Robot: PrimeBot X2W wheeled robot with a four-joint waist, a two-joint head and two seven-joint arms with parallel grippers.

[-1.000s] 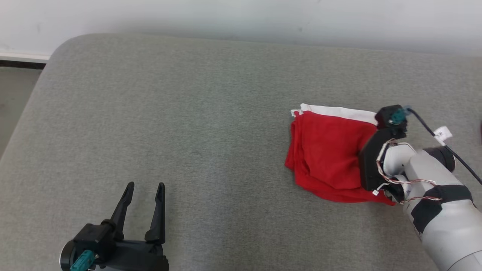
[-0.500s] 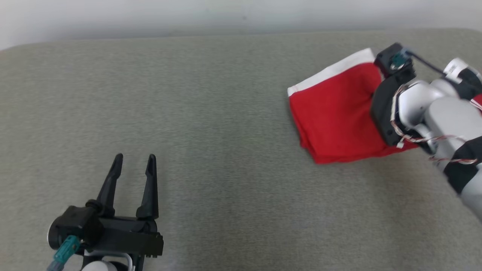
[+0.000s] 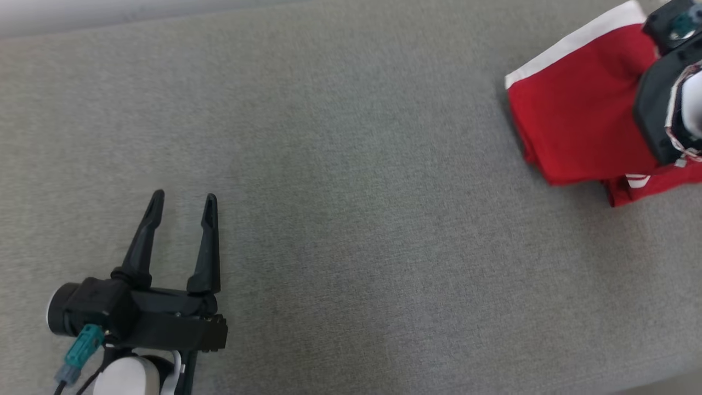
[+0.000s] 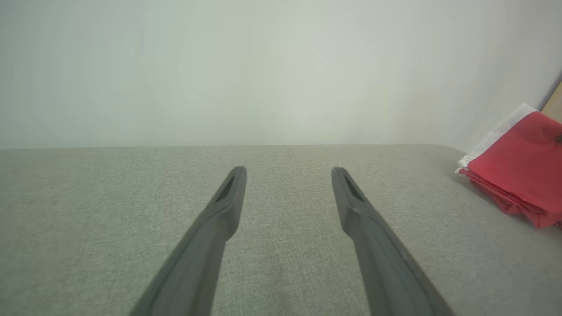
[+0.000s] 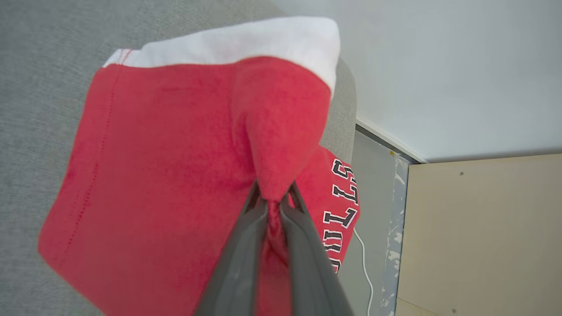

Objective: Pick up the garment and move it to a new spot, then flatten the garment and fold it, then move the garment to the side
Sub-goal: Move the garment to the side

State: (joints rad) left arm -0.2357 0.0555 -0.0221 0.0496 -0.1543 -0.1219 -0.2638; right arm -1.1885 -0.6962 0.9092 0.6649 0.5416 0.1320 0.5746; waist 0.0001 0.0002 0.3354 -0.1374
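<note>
A grey fabric cushion (image 3: 351, 230) spreads wide, a pale wall (image 4: 281, 66) rising behind it. Beyond the cushion's end are a beige board (image 5: 483, 237) and a thin white cable (image 5: 368, 272).

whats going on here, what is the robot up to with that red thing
The robot's right gripper is shut on a bunch of cloth of the red garment, which has a white band and looks already folded. The garment sits at the far right of the grey padded surface, near its edge. The left gripper is open over bare surface, well apart from the garment and holding nothing. It looks like the last step, moving the folded garment to the side.
</note>
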